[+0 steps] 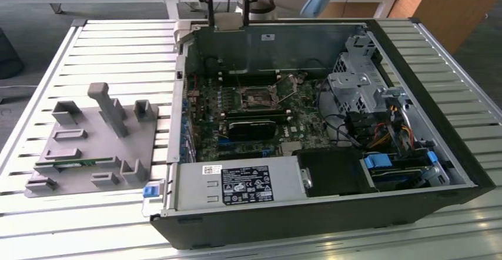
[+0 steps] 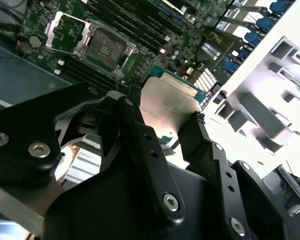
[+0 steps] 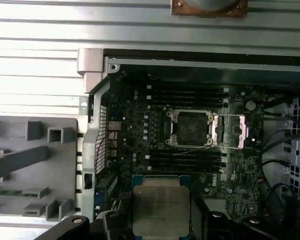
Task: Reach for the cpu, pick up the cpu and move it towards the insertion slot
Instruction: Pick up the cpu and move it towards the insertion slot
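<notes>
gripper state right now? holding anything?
Hand: closed on the cpu, held above the open computer case, short of the insertion slot.

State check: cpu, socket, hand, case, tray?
cpu: held in the hand, above the motherboard, not seated.
socket: open, empty, cover flipped aside.
hand: shut on cpu.
case: on its side, panel off.
tray: memory stick lying in it.
</notes>
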